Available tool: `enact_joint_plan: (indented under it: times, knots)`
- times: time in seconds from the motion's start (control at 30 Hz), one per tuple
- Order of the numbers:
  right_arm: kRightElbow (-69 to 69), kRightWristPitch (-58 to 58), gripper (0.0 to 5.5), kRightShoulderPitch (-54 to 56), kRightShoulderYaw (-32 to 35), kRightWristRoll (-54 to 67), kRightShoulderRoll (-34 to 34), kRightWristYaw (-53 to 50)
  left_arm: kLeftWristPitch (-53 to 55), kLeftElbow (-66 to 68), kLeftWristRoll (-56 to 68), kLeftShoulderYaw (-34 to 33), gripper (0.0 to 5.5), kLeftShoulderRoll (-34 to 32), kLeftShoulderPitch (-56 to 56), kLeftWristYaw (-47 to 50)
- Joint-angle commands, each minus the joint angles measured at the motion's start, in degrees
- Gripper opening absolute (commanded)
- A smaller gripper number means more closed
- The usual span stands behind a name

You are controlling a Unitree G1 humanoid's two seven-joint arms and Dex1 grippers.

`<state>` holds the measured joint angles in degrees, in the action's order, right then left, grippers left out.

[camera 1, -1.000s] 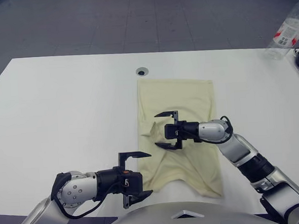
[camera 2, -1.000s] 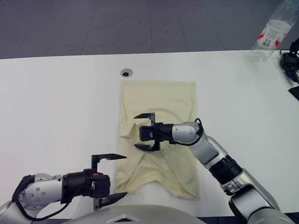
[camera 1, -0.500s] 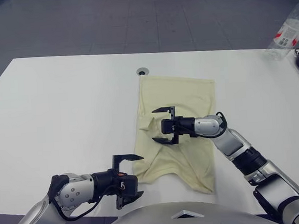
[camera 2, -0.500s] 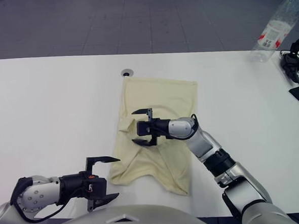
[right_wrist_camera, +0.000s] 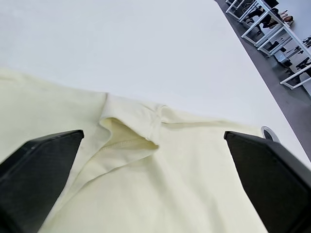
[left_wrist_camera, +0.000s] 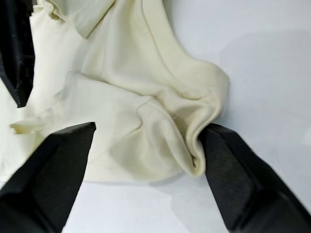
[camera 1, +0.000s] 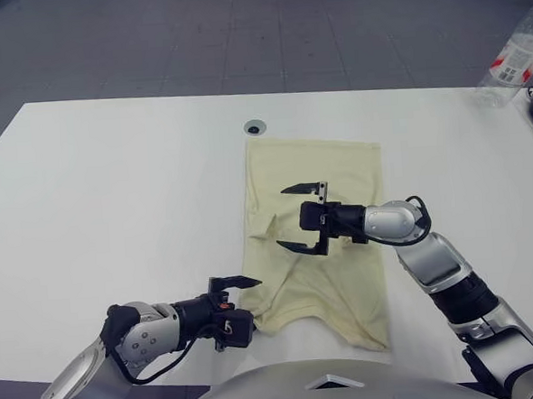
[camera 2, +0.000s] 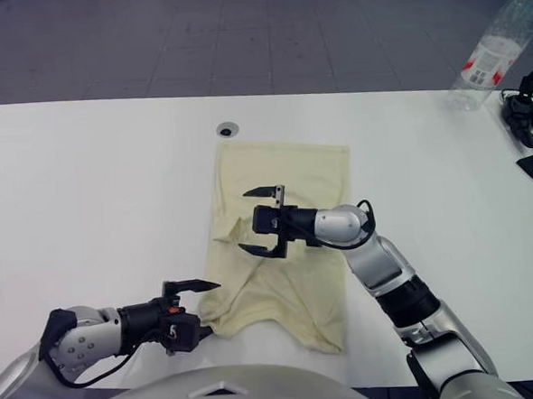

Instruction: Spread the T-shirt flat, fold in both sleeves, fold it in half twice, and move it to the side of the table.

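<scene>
A: Where does the T-shirt [camera 1: 337,168] lie?
B: On the table [camera 1: 112,191], a long rumpled strip. Its bunched near corner sits between the spread fingers [left_wrist_camera: 53,165] of the left gripper [camera 1: 252,306].
A: And the right gripper [camera 1: 283,217]?
B: Fingers [right_wrist_camera: 39,165] spread too, pinching nothing, over the shirt's middle — a small fold lies ahead, between the tips.

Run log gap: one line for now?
pale yellow cloth T-shirt: on white table, near corner bunched | left gripper: open, straddling that corner | right gripper: open over shirt middle
</scene>
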<state>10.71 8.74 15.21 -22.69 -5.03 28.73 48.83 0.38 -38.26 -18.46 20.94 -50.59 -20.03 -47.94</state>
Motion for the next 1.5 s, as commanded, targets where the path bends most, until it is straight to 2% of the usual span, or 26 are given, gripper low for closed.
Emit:
enact_joint_plan:
  times: [0.03, 0.33, 0.43, 0.53, 0.67, 0.8, 0.87, 1.1, 1.37, 1.5]
  knots:
    - [-0.3, 0.8, 5.4, 1.1, 0.7, -0.1, -0.2, -0.5, 1.3, 0.4, -0.8, 1.5, 2.86, -0.6, -2.1, -1.8]
    - [0.6, 1.3, 5.4, 2.2, 3.7, 0.3, 0.8, -1.9, 0.8, -0.1, -0.3, 1.2, 1.17, -1.0, -2.3, -2.7]
    - [5.7, 2.6, 5.4, 0.1, 7.4, 0.7, 3.9, -1.8, 0.9, -0.2, -0.5, 1.1, 0.55, -0.6, -2.2, -2.8]
    - [15.0, 5.9, 5.4, -4.5, 13.9, 5.2, 8.9, 1.1, 0.9, -0.1, -0.7, 1.2, 0.02, -0.4, -2.5, -2.7]
    - [26.5, 13.2, 5.4, -14.7, 21.1, 13.1, 17.0, 7.2, 2.1, -0.5, -1.7, 1.6, 0.02, 0.6, -3.4, -1.7]
    - [37.6, 17.8, 5.4, -31.8, 28.5, 16.6, 24.0, 12.3, 2.6, -0.5, -2.4, 2.1, 0.02, 1.3, -3.5, -1.1]
    - [39.6, 17.9, 5.4, -38.4, 30.7, 15.7, 25.6, 13.1, 2.8, -0.6, -2.8, 2.3, 0.02, 1.7, -3.9, -0.7]
    - [39.0, 20.1, 5.4, -48.5, 35.8, 18.7, 28.4, 16.3, 5.4, -2.8, -5.2, 2.9, 0.02, 3.7, -7.1, 1.8]
    - [38.3, 24.2, 5.4, -50.3, 33.7, 18.9, 31.7, 16.6, 6.2, -3.4, -6.1, 3.3, 0.02, 4.8, -7.3, 2.1]
    - [37.8, 25.1, 4.76, -50.7, 30.8, 18.5, 32.7, 16.3, 6.3, -3.5, -6.1, 3.1, 0.0, 4.7, -7.5, 2.0]
